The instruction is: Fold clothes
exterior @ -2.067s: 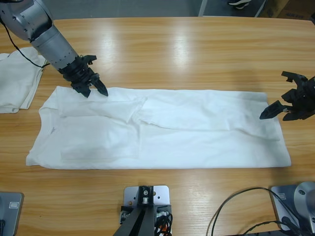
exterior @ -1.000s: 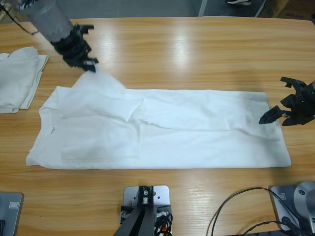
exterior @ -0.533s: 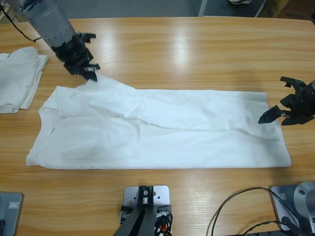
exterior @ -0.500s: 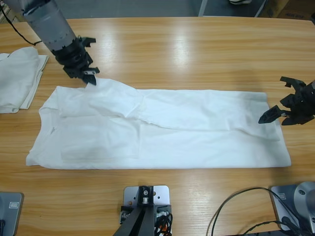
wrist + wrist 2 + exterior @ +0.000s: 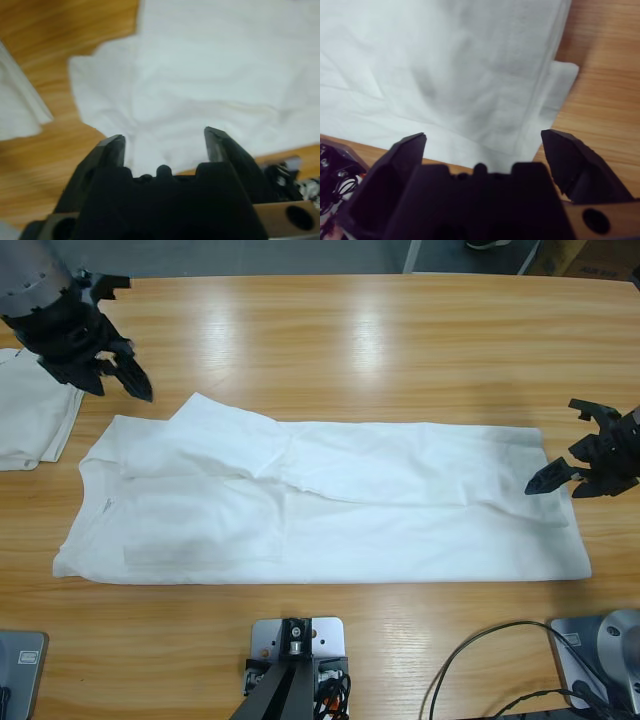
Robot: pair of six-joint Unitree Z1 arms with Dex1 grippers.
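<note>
A long white shirt (image 5: 330,510) lies flat across the middle of the wooden table (image 5: 380,350); it is one of the clothes. Its upper-left sleeve (image 5: 225,425) lies loose, pointing towards the far left. My left gripper (image 5: 122,390) hovers open just left of that sleeve and holds nothing. Looking along the left wrist, the open left gripper (image 5: 165,137) points at the white shirt (image 5: 200,75). My right gripper (image 5: 556,450) stands open at the shirt's right end. From the right wrist, the wide-open right gripper (image 5: 482,137) frames the shirt's edge (image 5: 445,65).
A pile of folded white clothes (image 5: 35,415) sits at the table's left edge, close to my left arm. Bare wood runs along the far side and along the near edge (image 5: 420,640). Cables (image 5: 480,670) lie at the front right.
My left gripper lifted the sleeve up and out, let it go, and drew back to the left. The sleeve now lies unfolded. The right arm has not moved.
</note>
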